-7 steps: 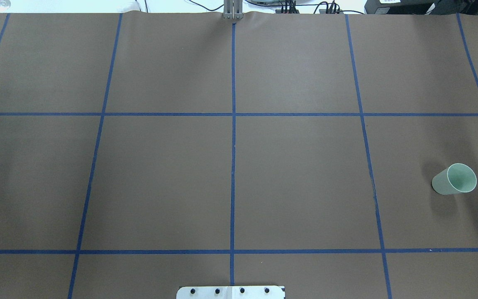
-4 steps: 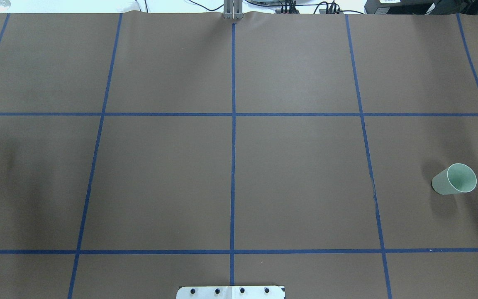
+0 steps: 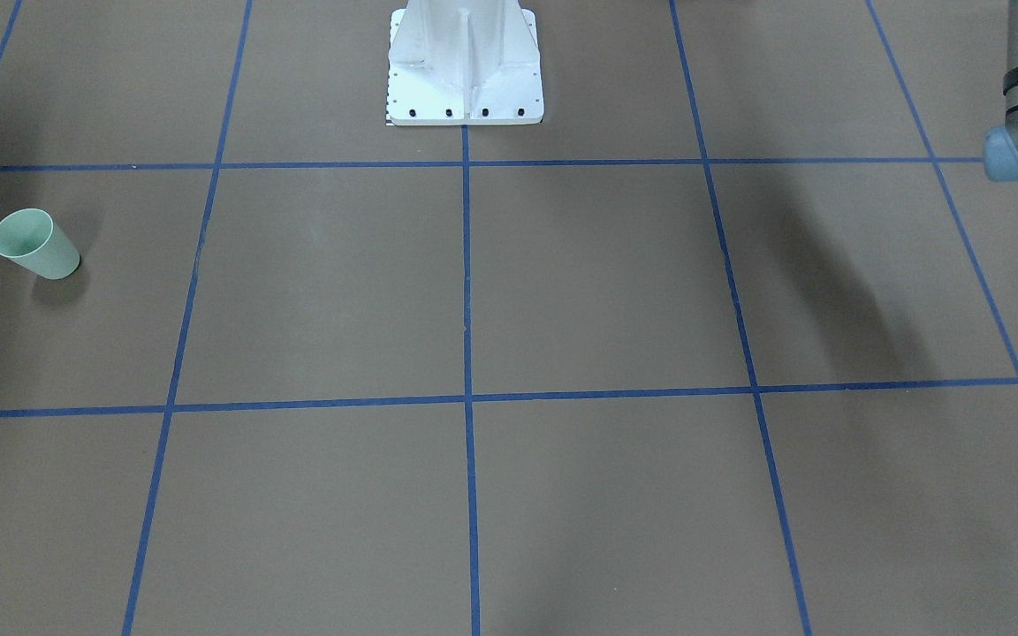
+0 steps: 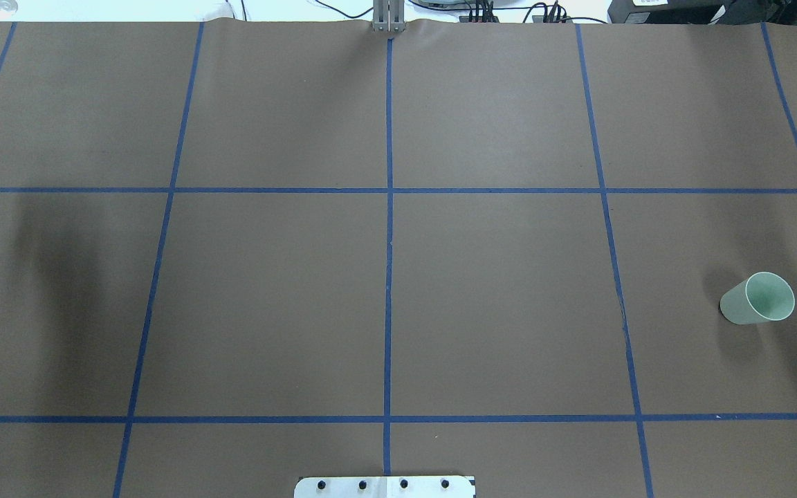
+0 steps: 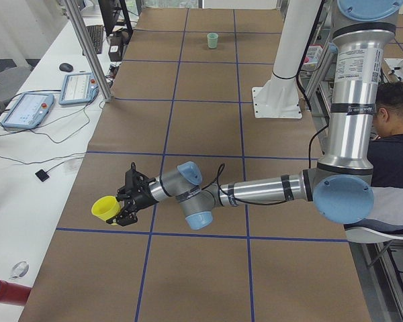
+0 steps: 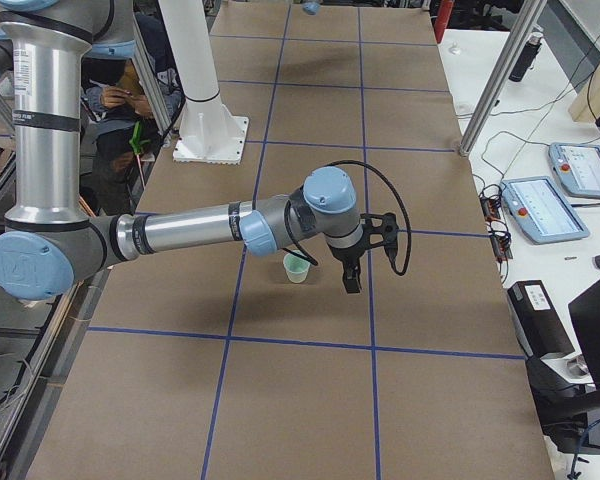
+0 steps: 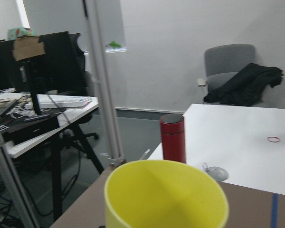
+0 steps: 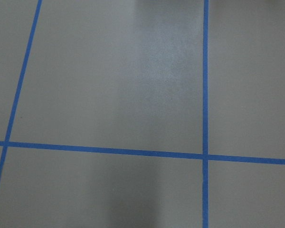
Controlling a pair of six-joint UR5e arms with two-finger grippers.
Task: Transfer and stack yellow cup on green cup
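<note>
The yellow cup (image 5: 104, 208) is at my left gripper (image 5: 124, 204), lifted over the table's left end, mouth pointing outward. It fills the bottom of the left wrist view (image 7: 166, 194), where no fingers show, but that gripper is shut on it. The green cup (image 4: 758, 298) stands upright and alone on the table's right side, and also shows in the front view (image 3: 34, 245). My right gripper (image 6: 350, 280) points down high above the table, well away from the green cup (image 6: 297, 267). It is open.
The brown table carries a blue tape grid. The white robot base (image 3: 465, 62) stands at the near middle. A red bottle (image 7: 173, 137) stands on a white desk beyond the left end. A person (image 5: 396, 134) sits behind the robot.
A dark shadow has spread in over the left part of the table in the overhead view. The green cup has not moved.
</note>
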